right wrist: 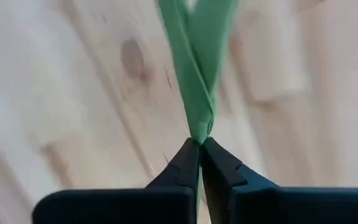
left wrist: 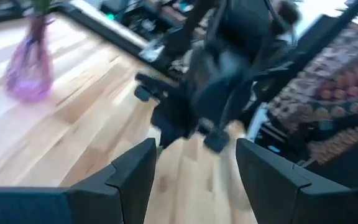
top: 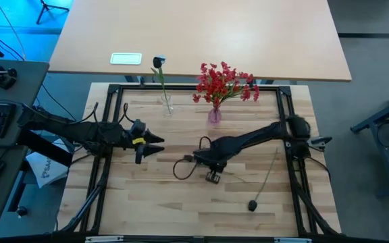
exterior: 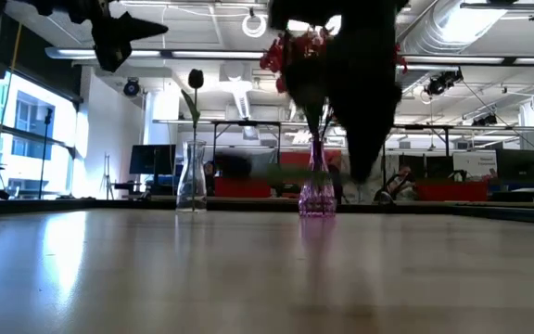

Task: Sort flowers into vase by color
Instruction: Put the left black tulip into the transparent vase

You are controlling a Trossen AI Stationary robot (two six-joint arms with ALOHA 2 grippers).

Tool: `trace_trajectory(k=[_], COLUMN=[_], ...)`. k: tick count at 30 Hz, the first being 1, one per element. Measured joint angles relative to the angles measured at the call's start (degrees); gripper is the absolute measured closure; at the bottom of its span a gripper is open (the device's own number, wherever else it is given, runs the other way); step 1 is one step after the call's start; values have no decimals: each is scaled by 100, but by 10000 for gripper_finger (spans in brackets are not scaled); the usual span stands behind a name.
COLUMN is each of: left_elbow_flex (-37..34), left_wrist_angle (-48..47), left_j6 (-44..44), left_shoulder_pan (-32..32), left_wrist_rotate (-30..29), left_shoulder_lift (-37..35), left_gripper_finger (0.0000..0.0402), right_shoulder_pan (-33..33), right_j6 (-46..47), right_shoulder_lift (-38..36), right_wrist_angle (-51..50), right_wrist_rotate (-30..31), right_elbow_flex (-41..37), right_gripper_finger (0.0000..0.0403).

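From where I stand the sorting looks nearly finished. The red flowers (top: 225, 82) all sit bunched in the pink vase (top: 214, 115) at the far edge of the tabletop (top: 181, 202), and one dark bud (top: 159, 62) on its thin stem stands in the clear glass vase (top: 167, 106) just to the left of it. I count only that single dark bud in the clear vase, so at least one more belongs there.

That one, a dark bud flower (top: 253, 205), lies flat on the tabletop on the near right side, its stem running up toward the right arm. The right gripper (top: 213, 177) is down low near the middle of the tabletop, its jaws pinched tight together; the wrist view shows a green leaf or stem tip (right wrist: 196, 68) caught right at the jaw tips. That green piece belongs to another dark flower, not to the lying bud.

The left gripper (top: 155, 140) hovers left of centre with its jaws wide and empty, waiting.

What remains, I judge, is lifting this last stem and dropping it into the clear vase
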Motion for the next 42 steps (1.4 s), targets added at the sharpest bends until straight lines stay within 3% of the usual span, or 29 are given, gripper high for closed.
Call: trace_trajectory(k=[7, 11, 15, 18, 22, 27, 31, 37, 42], left_elbow_flex=[0, 0, 2, 2, 72, 679, 1112, 1272, 1272], left_wrist_angle=[587, 914, 1698, 2614, 3445, 3309, 3258, 3046, 2925], left_j6=[779, 1104, 1512, 1684, 1689, 2119, 2425, 2631, 2635], left_shoulder_pan=[-2, -2, 0, 54, 106, 101, 101, 105, 104], left_wrist_rotate=[140, 61, -329, -409, -346, -53, 101, 94, -367], left_shoulder_lift=[-2, 0, 103, 256, 554, 1016, 1335, 1486, 1505], left_gripper_finger=[193, 193, 193, 193, 193, 193, 193, 193, 193], right_shoulder_pan=[351, 623, 871, 876, 709, 400, 192, 109, 129], right_j6=[164, 534, 403, -411, -1631, -2425, -2492, -2504, -2641], right_shoulder_lift=[-1519, -2417, -2975, -3064, -2876, -2434, -2185, -2056, -2066], right_wrist_angle=[-536, -445, 423, 1569, 3333, 4838, 5412, 5755, 6156], right_wrist_rotate=[742, 1805, 3201, 3640, 3596, 2894, 2403, 2311, 2103], right_elbow_flex=[21, 31, 30, 34, 32, 34, 34, 34, 34], right_gripper_finger=[401, 402, 402, 402, 402, 403, 403, 403, 403])
